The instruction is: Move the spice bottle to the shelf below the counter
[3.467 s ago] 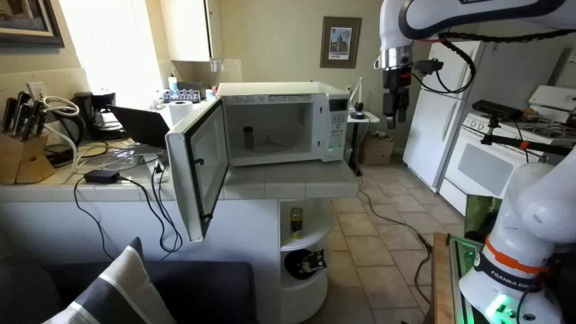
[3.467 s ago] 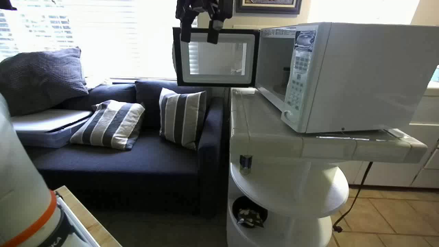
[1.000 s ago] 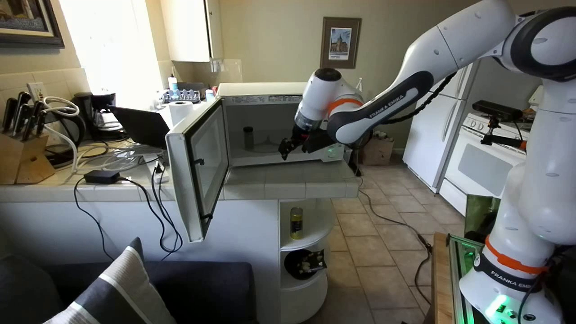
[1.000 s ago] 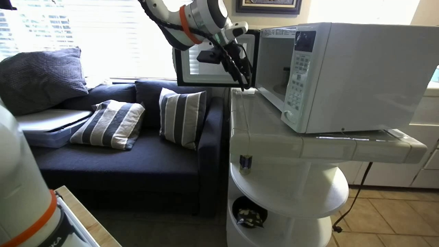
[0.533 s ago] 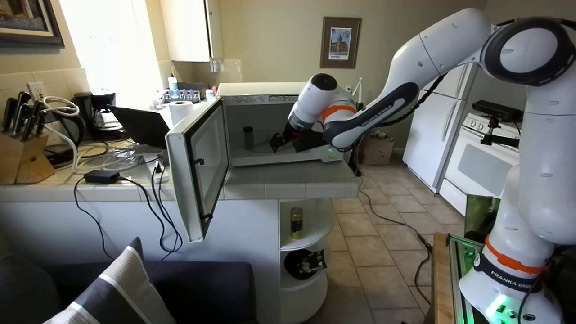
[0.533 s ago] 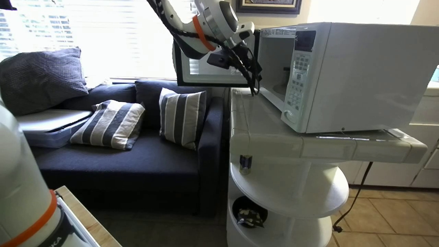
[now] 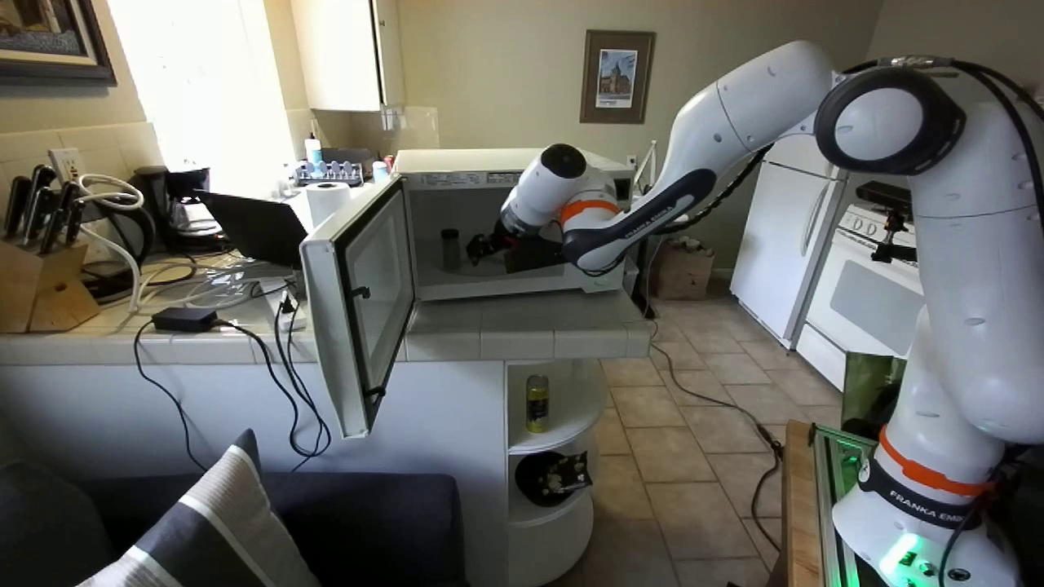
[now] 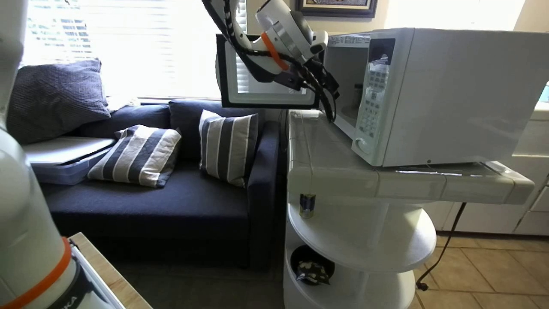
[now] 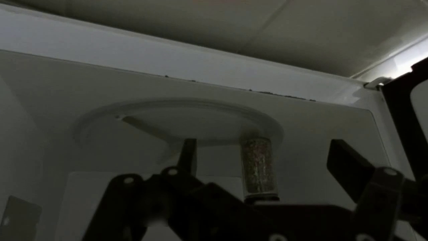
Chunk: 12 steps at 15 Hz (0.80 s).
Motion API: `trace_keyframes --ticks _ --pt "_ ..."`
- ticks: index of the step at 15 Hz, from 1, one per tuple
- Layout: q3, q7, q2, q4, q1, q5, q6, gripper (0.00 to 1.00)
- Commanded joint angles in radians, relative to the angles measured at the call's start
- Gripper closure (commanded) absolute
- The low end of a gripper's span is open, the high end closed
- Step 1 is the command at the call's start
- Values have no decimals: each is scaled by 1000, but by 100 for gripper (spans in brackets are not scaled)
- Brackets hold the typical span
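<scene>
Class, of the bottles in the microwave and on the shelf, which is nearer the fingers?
The dark-lidded bottle inside the microwave: the wrist view frames it between the open fingers, while the yellow bottle stands on the shelf.

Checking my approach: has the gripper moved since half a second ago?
Yes: in an exterior view, the gripper has shifted left and slightly up in the picture, closer to the bottle standing in the microwave.

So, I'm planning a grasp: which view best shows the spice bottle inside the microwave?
The wrist view: the spice bottle is largest there, contents visible. Both exterior views show it small; in an exterior view, the control panel partly hides it.
</scene>
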Motion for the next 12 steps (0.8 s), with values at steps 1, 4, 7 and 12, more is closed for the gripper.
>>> trace_keyframes --ticks 1,4,7,12 --pt "-74 148 134 168 55 -138 23 0" --pt "-107 196 203 261 70 -200 6 0" --pt "-133 214 257 332 76 -238 13 0" --pt "-124 173 256 339 61 -224 1 0"
